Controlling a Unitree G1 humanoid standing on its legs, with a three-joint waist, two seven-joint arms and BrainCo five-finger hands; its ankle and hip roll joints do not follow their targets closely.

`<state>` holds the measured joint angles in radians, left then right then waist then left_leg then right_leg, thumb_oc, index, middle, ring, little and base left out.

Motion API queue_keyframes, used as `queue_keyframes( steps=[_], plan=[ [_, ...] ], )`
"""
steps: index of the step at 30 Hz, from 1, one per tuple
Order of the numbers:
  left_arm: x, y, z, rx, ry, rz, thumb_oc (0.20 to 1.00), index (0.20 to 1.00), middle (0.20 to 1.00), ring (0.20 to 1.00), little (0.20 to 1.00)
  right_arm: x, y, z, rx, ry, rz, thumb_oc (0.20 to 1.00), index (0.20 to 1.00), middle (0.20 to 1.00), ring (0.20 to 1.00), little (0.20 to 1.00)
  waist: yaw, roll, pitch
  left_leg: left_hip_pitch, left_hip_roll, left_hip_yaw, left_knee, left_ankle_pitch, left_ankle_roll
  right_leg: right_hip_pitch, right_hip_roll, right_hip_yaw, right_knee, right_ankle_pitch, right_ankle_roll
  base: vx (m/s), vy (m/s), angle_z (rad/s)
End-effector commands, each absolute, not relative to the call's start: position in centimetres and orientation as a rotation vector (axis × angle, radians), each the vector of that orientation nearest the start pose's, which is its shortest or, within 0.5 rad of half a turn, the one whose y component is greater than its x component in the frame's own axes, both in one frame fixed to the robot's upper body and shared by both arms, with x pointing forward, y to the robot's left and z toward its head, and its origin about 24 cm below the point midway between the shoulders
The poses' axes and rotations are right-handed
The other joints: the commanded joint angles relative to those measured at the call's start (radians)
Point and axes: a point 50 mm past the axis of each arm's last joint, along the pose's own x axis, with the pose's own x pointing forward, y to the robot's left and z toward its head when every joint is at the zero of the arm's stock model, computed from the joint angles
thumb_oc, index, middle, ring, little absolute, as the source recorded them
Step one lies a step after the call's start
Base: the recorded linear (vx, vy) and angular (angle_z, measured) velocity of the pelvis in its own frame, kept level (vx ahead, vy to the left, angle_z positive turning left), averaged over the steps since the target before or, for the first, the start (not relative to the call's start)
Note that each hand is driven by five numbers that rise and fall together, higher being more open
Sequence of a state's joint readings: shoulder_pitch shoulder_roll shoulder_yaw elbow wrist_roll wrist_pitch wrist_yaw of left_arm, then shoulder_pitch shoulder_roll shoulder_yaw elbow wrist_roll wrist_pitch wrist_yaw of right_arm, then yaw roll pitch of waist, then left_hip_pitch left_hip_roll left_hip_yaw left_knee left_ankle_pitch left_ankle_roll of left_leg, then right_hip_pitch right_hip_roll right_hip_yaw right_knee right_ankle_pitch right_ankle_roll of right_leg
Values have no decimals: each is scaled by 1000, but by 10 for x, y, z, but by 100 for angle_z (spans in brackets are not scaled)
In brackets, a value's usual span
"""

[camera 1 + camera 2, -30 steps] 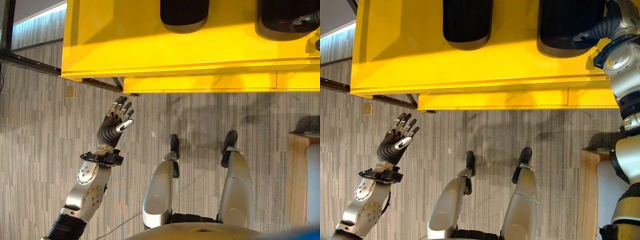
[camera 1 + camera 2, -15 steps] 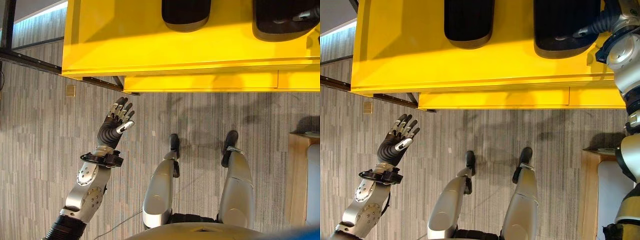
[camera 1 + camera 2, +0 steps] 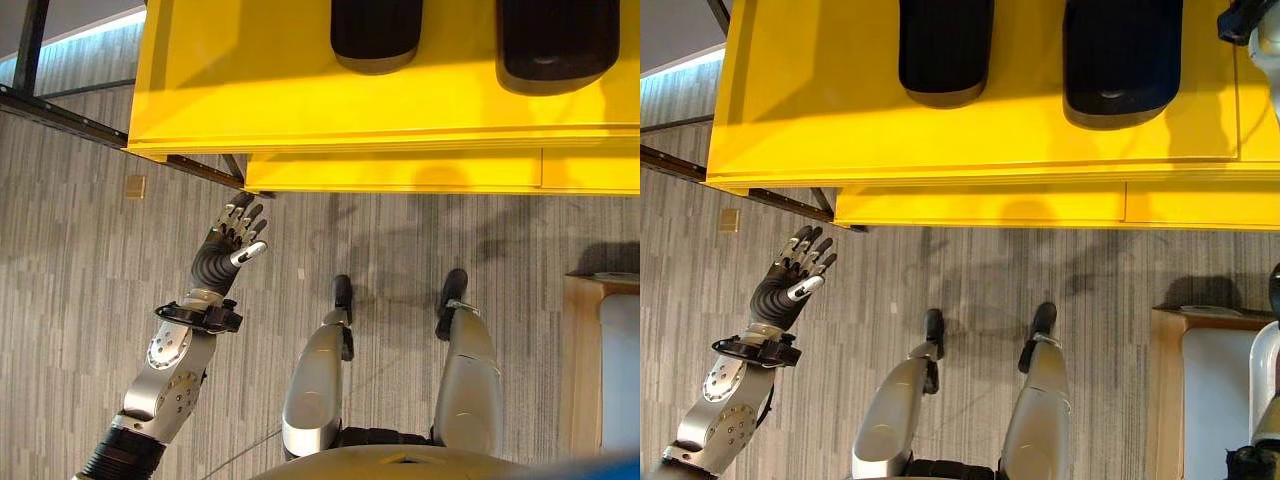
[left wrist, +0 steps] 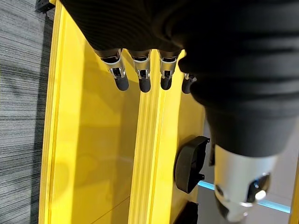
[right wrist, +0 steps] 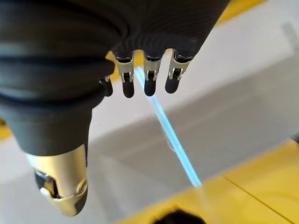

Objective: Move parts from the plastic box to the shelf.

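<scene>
Yellow shelf point(image 3: 300, 100) above grey floor point(image 3: 70, 260).

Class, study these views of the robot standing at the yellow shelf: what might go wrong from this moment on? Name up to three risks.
1. The left hand hangs open just below the yellow shelf edge; raising it carelessly might knock the edge.
2. Two black parts lie near the shelf's front; the right hand, open and holding nothing, might nudge one off while moving past them.
</scene>
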<state>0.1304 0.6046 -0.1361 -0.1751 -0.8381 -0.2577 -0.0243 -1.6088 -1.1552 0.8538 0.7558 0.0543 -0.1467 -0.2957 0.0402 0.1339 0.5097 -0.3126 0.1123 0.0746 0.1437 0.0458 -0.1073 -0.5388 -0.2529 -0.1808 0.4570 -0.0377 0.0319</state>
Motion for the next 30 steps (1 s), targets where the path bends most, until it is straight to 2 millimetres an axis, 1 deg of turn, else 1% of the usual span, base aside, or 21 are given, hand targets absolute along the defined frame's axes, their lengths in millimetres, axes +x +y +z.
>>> queue_keyframes(
  steps=[1, 4, 6, 8, 9, 10, 11, 12, 13, 14, 18, 19, 20, 21, 22, 23, 25, 27, 28, 29, 30],
  plan=[
    [219, 230, 104, -228, -255, -144, 1000, 1000, 1000, 1000, 1000, 302, -272, 465, -1118, -928, -633, 1000, 1000, 1000, 1000, 1000, -3, -52, -24, -19, 31, -17, 59, -16, 7, 84, 11, 9, 33, -83, 71, -7, 31, -1],
    [219, 230, 104, -229, -255, -138, 1000, 1000, 1000, 1000, 1000, 304, -273, 456, -1061, -938, -609, 1000, 1000, 1000, 1000, 1000, -7, -57, -28, -8, 31, -17, 54, -18, 10, 100, 14, 10, 19, -80, 72, 0, 0, 0],
    [218, 230, 104, -237, -253, -132, 1000, 1000, 1000, 1000, 1000, 306, -271, 447, -1059, -936, -578, 1000, 1000, 1000, 1000, 1000, -13, -61, -29, -3, 32, -16, 55, -21, 11, 108, 17, 10, 14, -79, 73, 1, 18, 1],
    [218, 229, 103, -241, -250, -132, 1000, 1000, 1000, 1000, 1000, 310, -270, 432, -1054, -928, -552, 1000, 1000, 1000, 1000, 1000, -17, -64, -30, 5, 32, -14, 56, -26, 13, 118, 19, 11, 8, -77, 74, 5, 32, 3],
    [218, 229, 103, -239, -249, -132, 1000, 1000, 1000, 1000, 1000, 309, -271, 431, -1052, -926, -553, 1000, 1000, 1000, 1000, 1000, -16, -67, -31, 5, 32, -14, 56, -26, 13, 118, 19, 10, 8, -77, 74, 0, 0, 0],
    [218, 229, 103, -242, -252, -128, 1000, 1000, 1000, 1000, 1000, 311, -267, 424, -1074, -926, -526, 1000, 1000, 1000, 1000, 1000, -19, -66, -29, 7, 33, -13, 57, -27, 13, 120, 20, 10, 8, -77, 74, 0, 0, 0],
    [218, 229, 103, -238, -252, -126, 1000, 1000, 1000, 1000, 1000, 312, -266, 412, -1104, -914, -507, 1000, 1000, 1000, 1000, 1000, -22, -70, -29, 10, 35, -12, 59, -30, 14, 126, 20, 10, 2, -76, 75, 4, 40, -9],
    [218, 230, 104, -231, -265, -100, 1000, 1000, 1000, 1000, 1000, 311, -260, 381, -1145, -906, -457, 1000, 1000, 1000, 1000, 1000, -39, -73, -29, 13, 37, -11, 68, -38, 18, 136, 22, 11, -1, -75, 76, 9, 33, -9],
    [218, 230, 104, -225, -262, -103, 1000, 1000, 1000, 1000, 1000, 310, -262, 379, -1141, -901, -461, 1000, 1000, 1000, 1000, 1000, -34, -76, -31, 14, 36, -12, 68, -38, 18, 137, 22, 10, -2, -75, 76, 23, 40, -10],
    [217, 229, 107, -213, -273, -97, 1000, 1000, 1000, 1000, 1000, 303, -261, 357, -1224, -887, -447, 1000, 1000, 1000, 1000, 1000, -46, -81, -32, 16, 38, -11, 77, -46, 21, 144, 21, 10, -5, -75, 77, 21, 27, -7],
    [215, 229, 104, -197, -272, -54, 1000, 1000, 1000, 1000, 1000, 288, -259, 296, -1207, -827, -372, 1000, 1000, 1000, 1000, 1000, -69, -92, -34, 29, 40, -7, 83, -59, 27, 167, 21, 8, -19, -71, 82, 19, 26, -5],
    [215, 229, 104, -193, -270, -58, 1000, 1000, 1000, 1000, 1000, 286, -260, 294, -1206, -821, -376, 1000, 1000, 1000, 1000, 1000, -64, -94, -36, 30, 39, -8, 83, -59, 27, 168, 21, 7, -20, -71, 82, 18, 33, -6],
    [214, 229, 103, -189, -263, -48, 1000, 1000, 1000, 1000, 1000, 282, -258, 280, -1244, -797, -358, 1000, 1000, 1000, 1000, 1000, -73, -95, -35, 32, 39, -5, 85, -63, 29, 173, 20, 7, -23, -70, 84, 18, 30, -13],
    [212, 230, 100, -185, -254, -37, 1000, 1000, 1000, 1000, 1000, 274, -259, 265, -1252, -775, -359, 1000, 1000, 1000, 1000, 1000, -71, -97, -38, 35, 39, -5, 87, -66, 30, 180, 19, 5, -27, -71, 85, 26, 39, -10],
    [211, 230, 97, -189, -244, -22, 1000, 1000, 1000, 1000, 1000, 271, -259, 252, -1279, -750, -363, 1000, 1000, 1000, 1000, 1000, -71, -99, -39, 38, 39, -6, 91, -69, 32, 184, 18, 6, -29, -69, 86, 23, 39, -8],
    [210, 231, 95, -181, -233, -14, 1000, 1000, 1000, 1000, 1000, 267, -257, 242, -1320, -723, -334, 1000, 1000, 1000, 1000, 1000, -73, -100, -40, 39, 40, -6, 94, -71, 33, 189, 17, 6, -32, -70, 86, 21, 35, -1],
    [208, 232, 88, -174, -209, 8, 1000, 1000, 1000, 1000, 1000, 258, -250, 221, -1320, -699, -301, 1000, 1000, 1000, 1000, 1000, -80, -108, -43, 42, 40, -4, 102, -76, 34, 200, 17, 7, -42, -67, 88, 17, 36, -1],
    [207, 232, 87, -161, -203, 17, 1000, 1000, 1000, 1000, 1000, 254, -245, 207, -1376, -676, -275, 1000, 1000, 1000, 1000, 1000, -84, -110, -44, 44, 40, -2, 106, -82, 35, 205, 16, 9, -48, -65, 91, 5, 48, -3],
    [205, 233, 84, -151, -195, 32, 1000, 1000, 1000, 1000, 1000, 251, -239, 194, -1404, -667, -248, 1000, 1000, 1000, 1000, 1000, -88, -112, -43, 44, 41, -1, 116, -88, 38, 208, 16, 11, -52, -63, 92, -9, 47, -1],
    [204, 233, 83, -148, -195, 38, 1000, 1000, 1000, 1000, 1000, 251, -237, 189, -1393, -666, -252, 1000, 1000, 1000, 1000, 1000, -90, -113, -42, 43, 41, 1, 123, -90, 39, 209, 15, 13, -53, -62, 92, -15, 44, 1],
    [204, 233, 82, -146, -192, 42, 1000, 1000, 1000, 1000, 1000, 254, -235, 179, -1382, -646, -244, 1000, 1000, 1000, 1000, 1000, -90, -115, -41, 43, 41, 3, 128, -93, 39, 210, 14, 17, -53, -60, 94, 0, 0, 0]
  ],
)
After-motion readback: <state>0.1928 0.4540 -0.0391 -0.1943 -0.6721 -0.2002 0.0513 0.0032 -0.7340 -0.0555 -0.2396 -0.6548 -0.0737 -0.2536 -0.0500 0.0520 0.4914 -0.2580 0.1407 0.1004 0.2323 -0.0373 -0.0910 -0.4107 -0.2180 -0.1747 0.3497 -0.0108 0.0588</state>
